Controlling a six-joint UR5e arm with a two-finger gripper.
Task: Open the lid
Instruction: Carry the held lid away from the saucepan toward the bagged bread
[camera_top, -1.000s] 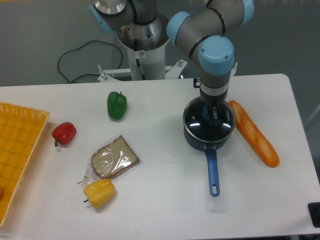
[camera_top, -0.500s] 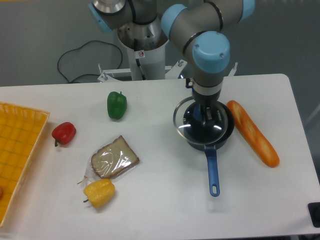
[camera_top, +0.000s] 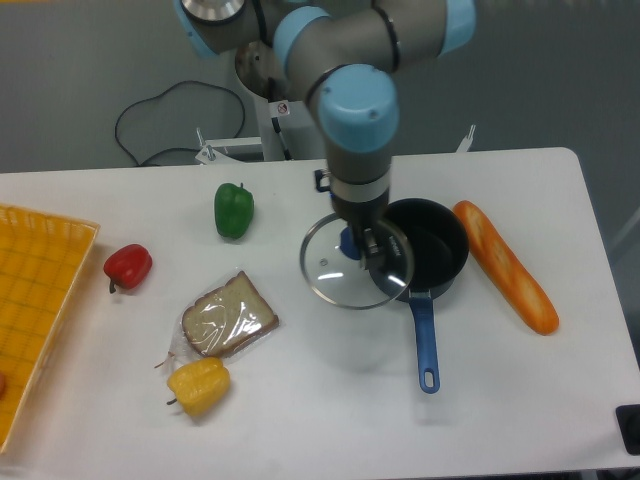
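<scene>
The lid (camera_top: 345, 272), a clear glass disc with a thin silver rim and a blue knob, hangs in the air left of the dark blue saucepan (camera_top: 432, 250). My gripper (camera_top: 358, 240) is shut on the lid's blue knob from above. The lid's right edge still overlaps the saucepan's left rim in this view. The saucepan stands uncovered on the white table (camera_top: 300, 400), dark inside, with its long blue handle (camera_top: 425, 343) pointing toward the front edge.
A baguette (camera_top: 506, 265) lies right of the saucepan. A green pepper (camera_top: 233, 209), a red pepper (camera_top: 128, 266), a bagged bread slice (camera_top: 227, 315) and a yellow pepper (camera_top: 199, 385) lie to the left. A yellow basket (camera_top: 40, 310) sits at the left edge.
The gripper lifted the lid off the saucepan and carried it to the left. The saucepan's inside now shows.
</scene>
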